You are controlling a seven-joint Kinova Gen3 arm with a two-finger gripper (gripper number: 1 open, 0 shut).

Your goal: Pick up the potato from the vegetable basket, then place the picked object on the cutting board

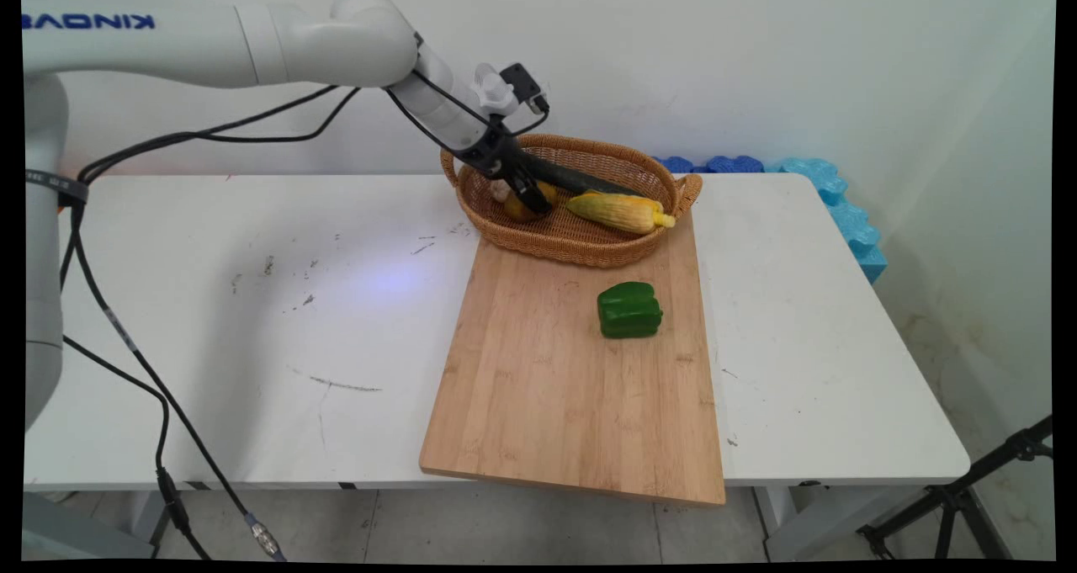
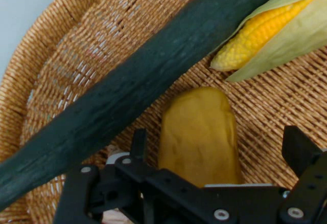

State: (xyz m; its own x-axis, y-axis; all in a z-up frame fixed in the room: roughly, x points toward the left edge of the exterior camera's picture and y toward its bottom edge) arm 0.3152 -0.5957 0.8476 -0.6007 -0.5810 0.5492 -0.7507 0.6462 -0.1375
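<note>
My gripper (image 1: 538, 203) reaches down into a woven basket (image 1: 580, 245) at the back of the table. In the hand view the gripper (image 2: 218, 143) is open, one finger (image 2: 138, 143) on each side of a yellow-brown, potato-like lump (image 2: 199, 132) lying on the basket floor (image 2: 76, 35). A gap shows between the right finger and the lump. A long dark green cucumber (image 2: 127, 91) lies just beyond it, and a husked corn cob (image 2: 276, 29) on the same side of the cucumber as the lump. In the main view the lump (image 1: 520, 209), cucumber (image 1: 580, 179) and corn (image 1: 618, 211) all sit inside the basket.
A wooden cutting board (image 1: 555, 405) runs from the basket to the table's front edge, with a green bell pepper (image 1: 629, 310) on it. A small whitish thing (image 1: 501, 190) lies by the lump. Blue foam (image 1: 841, 203) lines the back right edge; a tripod (image 1: 968, 497) stands on the floor.
</note>
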